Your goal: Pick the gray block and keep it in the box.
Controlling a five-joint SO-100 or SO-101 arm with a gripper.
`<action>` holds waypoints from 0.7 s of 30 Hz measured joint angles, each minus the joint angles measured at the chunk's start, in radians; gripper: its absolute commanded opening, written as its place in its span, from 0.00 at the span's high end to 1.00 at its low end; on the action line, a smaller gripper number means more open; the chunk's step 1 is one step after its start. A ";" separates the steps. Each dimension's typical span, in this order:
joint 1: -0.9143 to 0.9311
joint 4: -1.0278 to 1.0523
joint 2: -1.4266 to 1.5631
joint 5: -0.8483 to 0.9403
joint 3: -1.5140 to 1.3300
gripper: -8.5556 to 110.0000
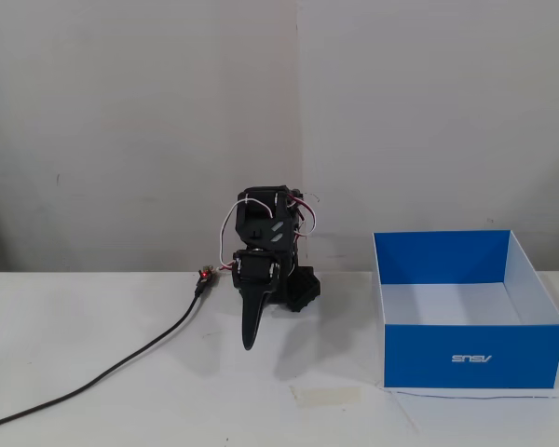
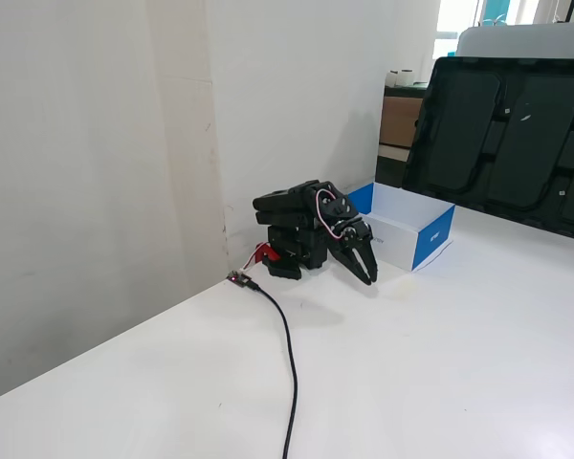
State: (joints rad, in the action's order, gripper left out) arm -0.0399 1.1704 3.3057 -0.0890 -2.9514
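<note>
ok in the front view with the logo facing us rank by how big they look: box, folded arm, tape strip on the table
1. box
2. folded arm, clearly smaller
3. tape strip, smallest; it lies nearest the camera, yet looks smallest.

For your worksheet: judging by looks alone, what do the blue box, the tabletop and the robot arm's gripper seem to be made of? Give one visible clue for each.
The box: probably printed cardboard, with thin flat walls, blue and white inside and out, and a small logo.
The tabletop: smooth white, slightly glossy, possibly laminate; the exact material is unclear.
The gripper: matte black, likely plastic, with chunky moulded-looking fingers.
</note>
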 measured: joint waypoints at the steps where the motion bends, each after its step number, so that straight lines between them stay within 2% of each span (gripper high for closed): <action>1: 0.000 0.005 0.000 0.000 0.000 0.93; 21: 0.026 0.017 0.000 0.000 -0.055 0.93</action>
State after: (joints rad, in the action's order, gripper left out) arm -0.0138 1.1873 3.3057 -0.0890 -3.0066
